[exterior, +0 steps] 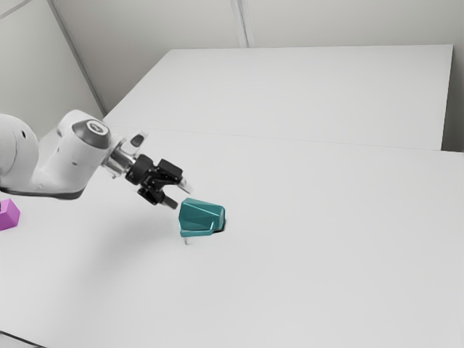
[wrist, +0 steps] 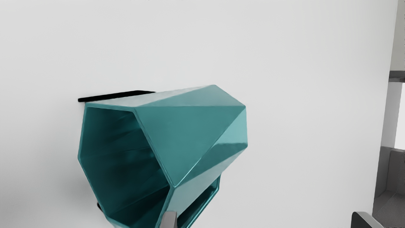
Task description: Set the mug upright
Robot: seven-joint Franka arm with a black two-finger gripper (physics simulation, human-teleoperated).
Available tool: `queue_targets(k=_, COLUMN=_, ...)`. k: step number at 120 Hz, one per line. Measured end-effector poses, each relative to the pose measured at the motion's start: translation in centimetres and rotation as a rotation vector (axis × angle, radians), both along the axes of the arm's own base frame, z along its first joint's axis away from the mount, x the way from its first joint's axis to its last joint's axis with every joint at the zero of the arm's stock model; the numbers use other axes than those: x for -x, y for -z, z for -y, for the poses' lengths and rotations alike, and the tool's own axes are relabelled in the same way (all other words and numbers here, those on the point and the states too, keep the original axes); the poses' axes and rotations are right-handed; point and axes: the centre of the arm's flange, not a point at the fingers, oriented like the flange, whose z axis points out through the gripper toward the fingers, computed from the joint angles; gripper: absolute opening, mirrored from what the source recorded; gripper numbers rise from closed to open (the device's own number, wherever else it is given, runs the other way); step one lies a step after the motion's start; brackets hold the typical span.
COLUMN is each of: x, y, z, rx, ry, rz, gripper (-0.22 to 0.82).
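The black two-finger gripper (exterior: 180, 196) hangs close to the mug at the arm's end in the exterior view, its fingers spread apart. Teal and faceted, the mug (exterior: 201, 217) lies on its side on the white table. In the wrist view the mug (wrist: 190, 136) shows its open mouth and dark inside, with part of its handle low beside the body. Also there, the gripper (wrist: 264, 220) is open: one fingertip overlaps the mug's lower rim, the other stands well away from it. Whether the near fingertip touches the mug, I cannot tell.
A magenta block (exterior: 8, 215) sits at the exterior view's left edge, below the arm. The white table (exterior: 326, 254) stretches around the mug, and a raised-looking white panel (exterior: 312, 94) lies behind. Grey structures (wrist: 392, 177) stand beyond the table's edge in the wrist view.
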Motion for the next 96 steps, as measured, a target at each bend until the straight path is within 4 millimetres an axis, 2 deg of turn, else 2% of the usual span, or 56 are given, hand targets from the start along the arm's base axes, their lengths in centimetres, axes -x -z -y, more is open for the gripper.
queue_targets(k=15, x=-0.2, y=1.1, z=-0.8, rx=0.012, ry=0.006, rz=0.036, gripper=0.6)
queue_targets(k=36, x=-0.3, y=2.3, z=-0.5, rx=0.026, ry=0.047, rz=0.067, gripper=0.6)
queue_targets(k=46, x=-0.9, y=2.7, z=-0.6, rx=0.034, ry=0.048, rz=0.093, gripper=0.6)
queue_targets(k=80, x=-1.7, y=5.7, z=1.0, rx=0.065, ry=0.079, rz=0.12, gripper=0.6)
queue_targets(k=84, x=-1.7, y=5.8, z=1.1, rx=0.069, ry=0.083, rz=0.124, gripper=0.54)
queue_targets(k=96, x=-1.8, y=5.4, z=1.2, rx=0.076, ry=0.094, rz=0.143, gripper=0.26)
